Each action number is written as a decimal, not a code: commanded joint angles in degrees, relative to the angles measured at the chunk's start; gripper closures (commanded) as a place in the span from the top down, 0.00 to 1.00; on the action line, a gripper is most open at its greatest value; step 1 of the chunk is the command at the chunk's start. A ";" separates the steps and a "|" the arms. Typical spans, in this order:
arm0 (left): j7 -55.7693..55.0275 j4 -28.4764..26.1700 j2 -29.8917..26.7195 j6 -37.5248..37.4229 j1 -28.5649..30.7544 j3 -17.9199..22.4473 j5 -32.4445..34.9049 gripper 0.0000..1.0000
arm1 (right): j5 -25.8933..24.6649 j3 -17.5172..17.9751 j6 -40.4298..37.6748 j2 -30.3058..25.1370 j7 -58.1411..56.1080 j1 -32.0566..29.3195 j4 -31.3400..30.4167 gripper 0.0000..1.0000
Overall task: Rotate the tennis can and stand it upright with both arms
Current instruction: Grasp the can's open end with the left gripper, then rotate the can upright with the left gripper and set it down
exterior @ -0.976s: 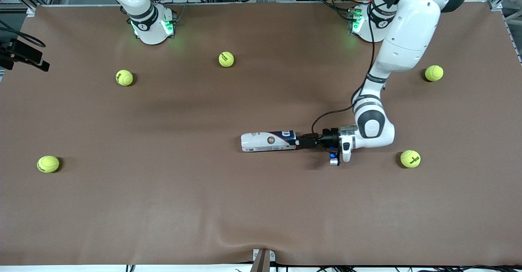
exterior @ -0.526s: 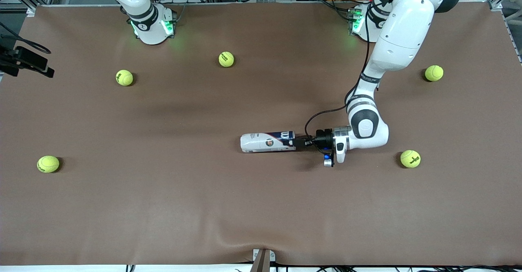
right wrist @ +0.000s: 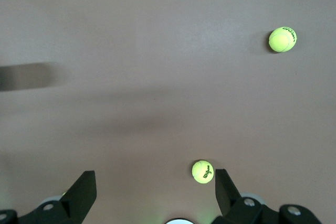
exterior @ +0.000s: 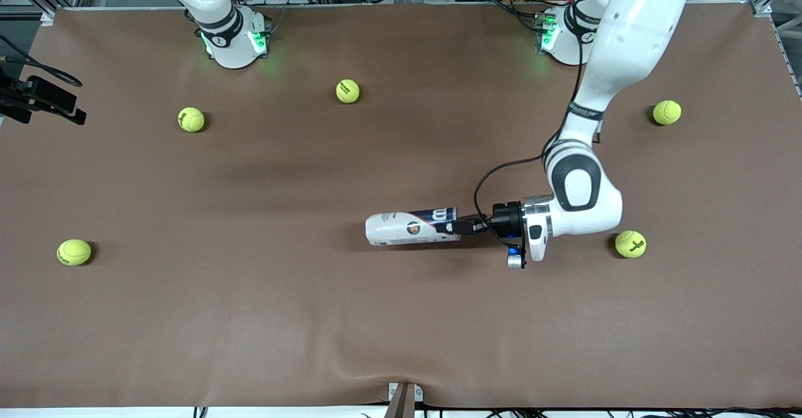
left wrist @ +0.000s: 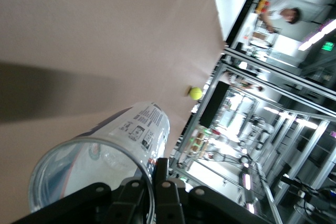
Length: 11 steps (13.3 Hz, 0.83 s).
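Clear plastic is what the left gripper [exterior: 460, 226] has hold of: from the front, the tennis can [exterior: 410, 225] is held on its side in the air above mid-table, open end toward the left arm's end, the fingers pinching its rim. To do this step well, I'd lift and swing slowly, since a rim pinch on thin plastic could slip or buckle. Five tennis balls ring the can; one sits at about three o'clock from it, under the left arm's elbow, and could be clipped. The right gripper [exterior: 44, 99] waits over the table's edge at nine o'clock.

At the left wrist, one finger [left wrist: 164, 192] reaches inside the can's [left wrist: 126, 145] open mouth, pressing its wall.

At the right wrist, the fingers [right wrist: 84, 192] stand spread, gripping nothing, above brown cloth and two balls.
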 commanded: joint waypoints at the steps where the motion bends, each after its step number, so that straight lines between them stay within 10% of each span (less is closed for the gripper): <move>1: -19.52 4.71 -3.46 1.90 -3.04 0.40 14.18 0.00 | -0.12 0.03 0.30 -0.47 0.27 -0.15 -0.34 1.00; 11: -64.92 17.12 -3.03 1.82 -18.85 0.49 62.53 0.00 | -0.21 0.12 0.03 -0.48 0.27 0.37 -0.34 1.00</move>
